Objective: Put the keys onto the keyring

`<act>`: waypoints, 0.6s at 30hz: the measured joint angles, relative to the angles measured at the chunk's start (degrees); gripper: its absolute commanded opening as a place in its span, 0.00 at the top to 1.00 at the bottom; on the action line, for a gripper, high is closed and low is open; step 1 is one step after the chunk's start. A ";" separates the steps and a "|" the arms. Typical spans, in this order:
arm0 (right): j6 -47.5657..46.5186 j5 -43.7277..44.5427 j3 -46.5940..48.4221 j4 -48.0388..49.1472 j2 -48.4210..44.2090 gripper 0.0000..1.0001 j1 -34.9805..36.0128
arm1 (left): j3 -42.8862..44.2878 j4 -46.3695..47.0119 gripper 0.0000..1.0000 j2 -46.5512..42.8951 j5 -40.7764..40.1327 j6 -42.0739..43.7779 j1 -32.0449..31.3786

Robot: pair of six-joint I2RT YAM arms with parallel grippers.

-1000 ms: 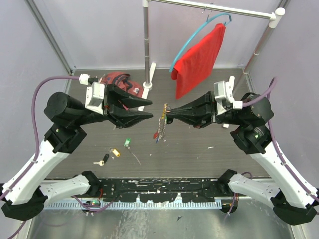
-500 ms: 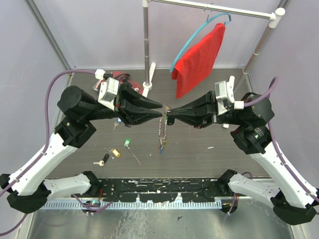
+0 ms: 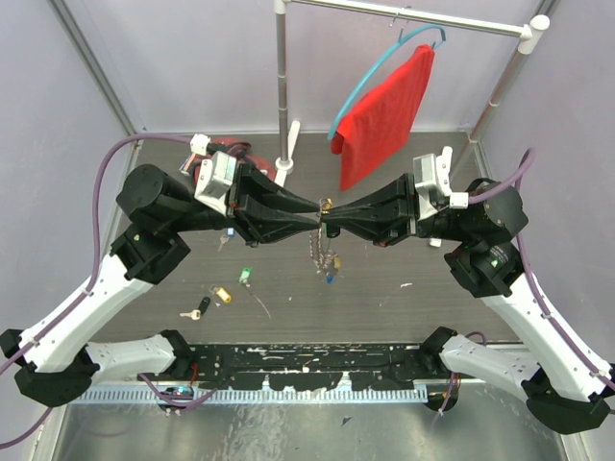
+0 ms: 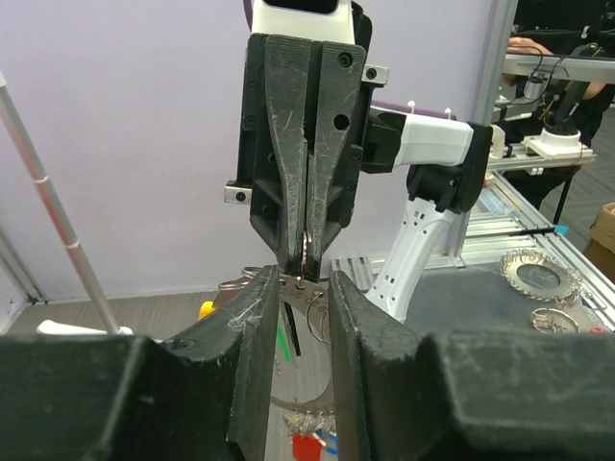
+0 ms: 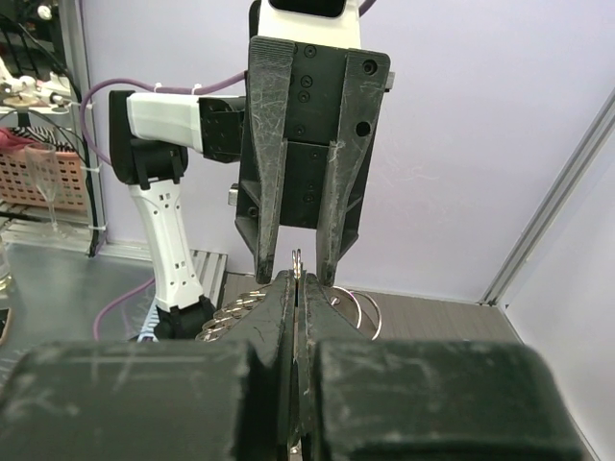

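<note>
My right gripper (image 3: pixel 332 220) is shut on a silver keyring (image 3: pixel 325 205) and holds it in mid-air above the table's middle. A chain (image 3: pixel 321 252) with red and blue tags hangs from the ring. My left gripper (image 3: pixel 316 213) is open, tip to tip with the right one, its fingers on either side of the ring. In the left wrist view the ring (image 4: pixel 305 255) sits between my left fingers (image 4: pixel 256 346). In the right wrist view it (image 5: pixel 298 263) sticks out of my shut right fingers (image 5: pixel 282 307). Green (image 3: pixel 245 276), yellow (image 3: pixel 222 294) and black (image 3: pixel 201 307) keys lie on the table at the front left.
A red cloth (image 3: pixel 384 120) on a blue hanger hangs from a metal rack (image 3: pixel 282 86) at the back. A red and black object (image 3: pixel 226 152) lies at the back left behind my left arm. Purple walls close in both sides.
My left gripper has moved right and met the right gripper's tip at the keyring. The hanging chain has swung a little to the right. The right arm has stayed in place.
</note>
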 measured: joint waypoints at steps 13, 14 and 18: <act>0.00 0.28 0.00 -0.92 0.00 0.99 0.00 | 0.13 0.26 1.00 0.48 -0.31 0.50 -0.39; 0.00 0.28 0.00 -0.92 0.00 0.99 0.00 | 0.13 0.26 1.00 0.48 -0.37 0.52 -0.39; 0.00 0.28 0.00 -0.94 0.00 0.99 0.00 | 0.13 0.17 1.00 0.48 -0.46 0.92 -0.39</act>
